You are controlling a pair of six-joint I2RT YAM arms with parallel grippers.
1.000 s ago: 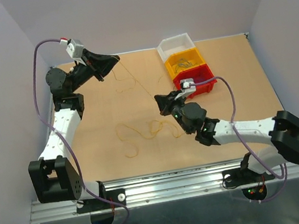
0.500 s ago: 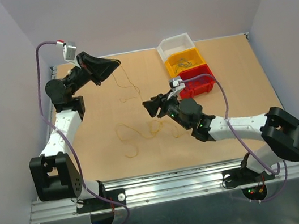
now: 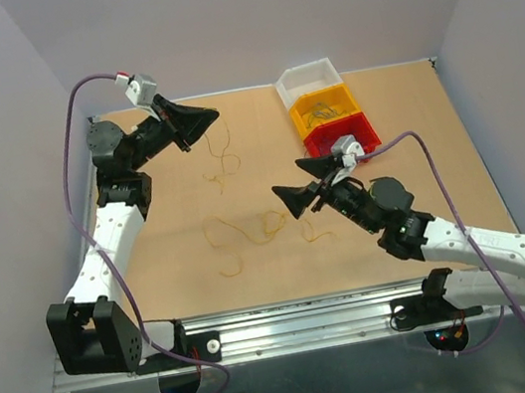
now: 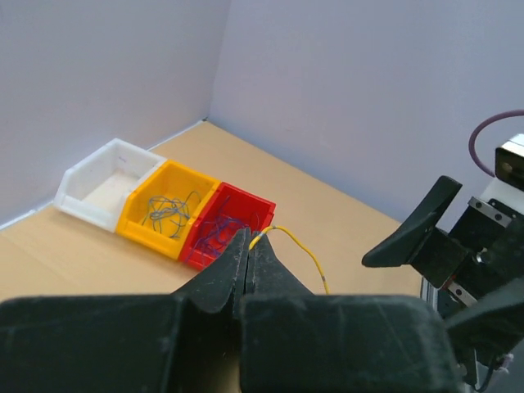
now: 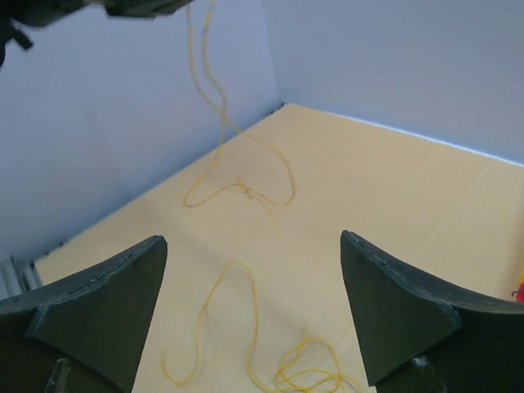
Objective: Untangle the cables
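Tension on the yellow cable (image 4: pixel 282 228) is gone: it is no longer stretched between both tools and is hung slack from the left tool (image 3: pixel 214 116), which is still pinched shut on it above the far half of the tabletop (image 3: pixel 421 180), a little left of the middle. The right tool (image 3: pixel 288 178) is now spread wide, holding nothing. Near the middle, other yellow cables (image 3: pixel 269 224) are left looped.

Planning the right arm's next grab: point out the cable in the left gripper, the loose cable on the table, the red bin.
held cable (image 4: pixel 278 229): left wrist, top of arc
loose cable (image 5: pixel 236 264): right wrist, loop top
red bin (image 3: pixel 366 153): top external, front wall
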